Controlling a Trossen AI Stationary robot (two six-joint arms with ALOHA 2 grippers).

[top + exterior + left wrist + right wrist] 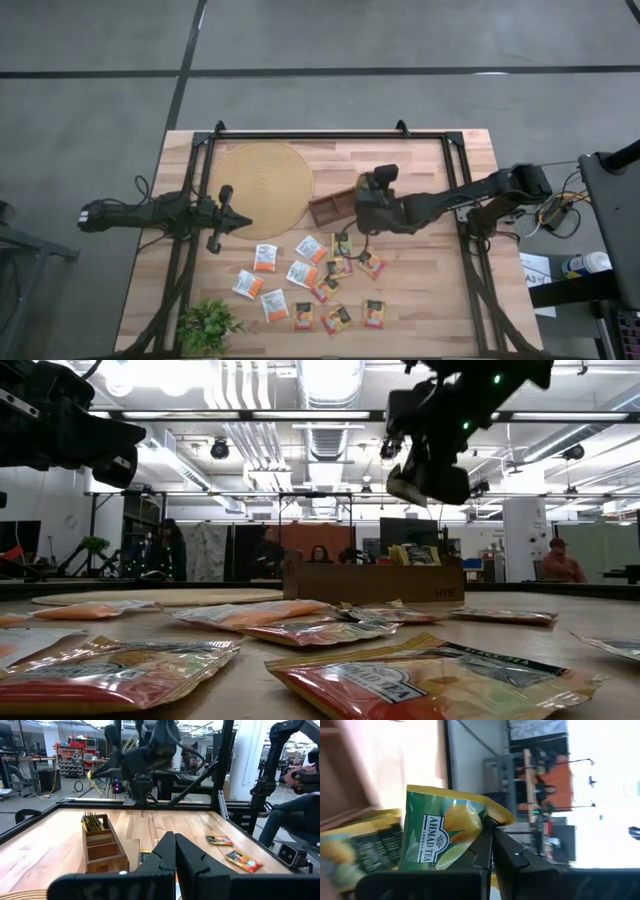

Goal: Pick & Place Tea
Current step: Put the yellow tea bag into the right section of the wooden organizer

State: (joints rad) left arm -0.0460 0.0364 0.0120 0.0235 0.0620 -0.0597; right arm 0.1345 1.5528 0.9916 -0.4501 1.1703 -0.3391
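My right gripper (362,196) hovers over the right end of the wooden compartment tray (328,208), shut on a green and yellow tea sachet (440,835). In the left wrist view that sachet (95,776) pokes out of the fingers above the tray (102,847), whose end compartment holds upright dark and yellow sachets (92,822). Several more tea sachets (310,285), orange, white and dark, lie flat on the table nearer the front edge. My left gripper (245,218) waits shut at the left, level, touching nothing. My right gripper pinches the green and yellow sachet between its two fingers at one edge, close to a corner (484,822). The fingers come from the table's right, slanting slightly down. The sachet sticks out beyond the fingertips, lifted clear above the tray.
A round woven mat (262,188) lies left of the tray. A small leafy plant (207,325) stands at the front left corner. Black frame rails (462,190) run along the table's left, right and far sides.
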